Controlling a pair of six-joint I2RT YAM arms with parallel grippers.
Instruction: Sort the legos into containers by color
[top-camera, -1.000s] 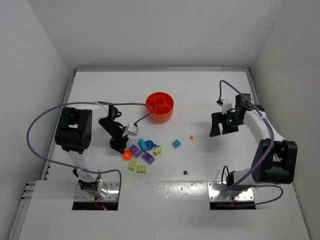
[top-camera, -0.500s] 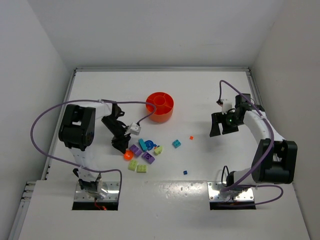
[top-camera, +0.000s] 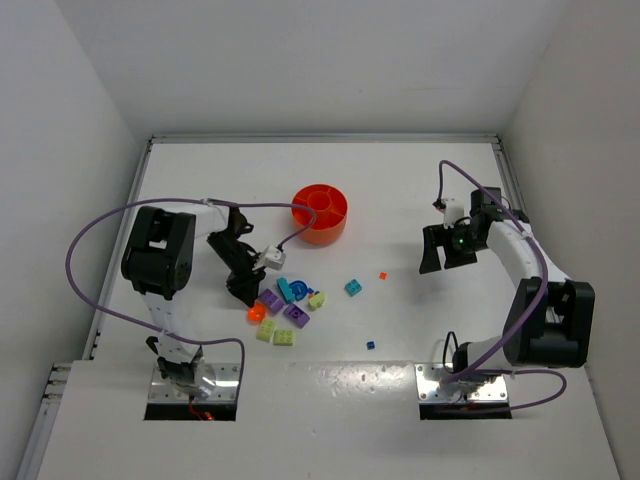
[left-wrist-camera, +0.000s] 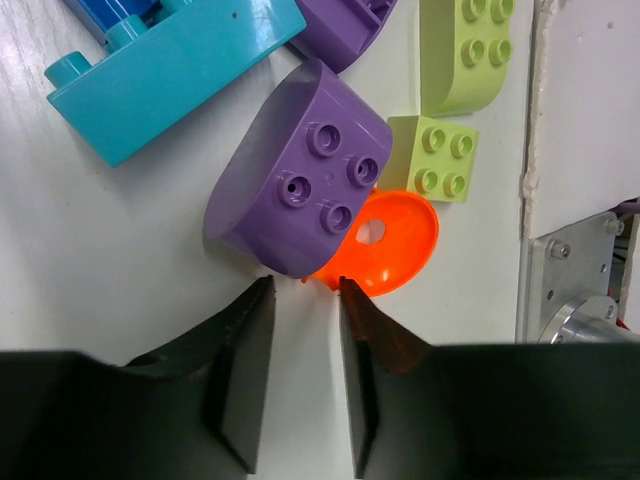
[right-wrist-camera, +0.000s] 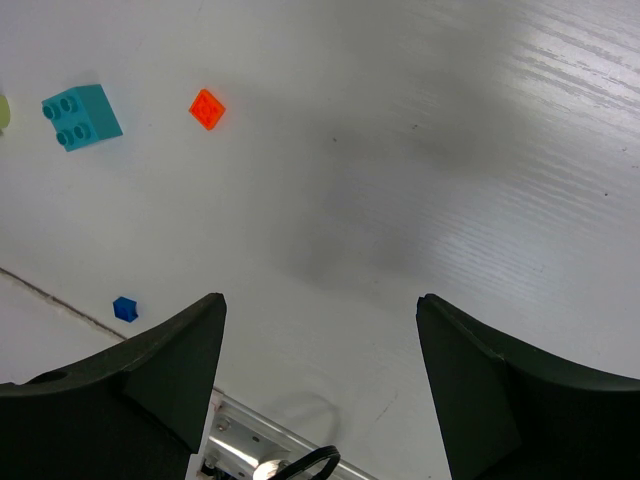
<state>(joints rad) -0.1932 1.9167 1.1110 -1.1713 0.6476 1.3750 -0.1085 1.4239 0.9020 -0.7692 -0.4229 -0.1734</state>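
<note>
Seen from above, the left gripper (top-camera: 243, 292) has edged in on the pile while the right gripper (top-camera: 445, 262) has stayed put, so a pick looks near; the orange bowl (top-camera: 322, 236) sits well beyond the left tips. At the left wrist the jaws are narrowly parted and empty, with the orange disc (left-wrist-camera: 390, 245) right at one fingertip and the purple brick (left-wrist-camera: 300, 190) just ahead. At the right wrist the jaws are spread wide, and the tiny orange brick (right-wrist-camera: 207, 108) lies far ahead.

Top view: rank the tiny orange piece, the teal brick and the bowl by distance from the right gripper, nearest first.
1. Tiny orange piece, just left of the right gripper.
2. Teal brick, farther left.
3. Bowl, farthest left, toward the back.
</note>
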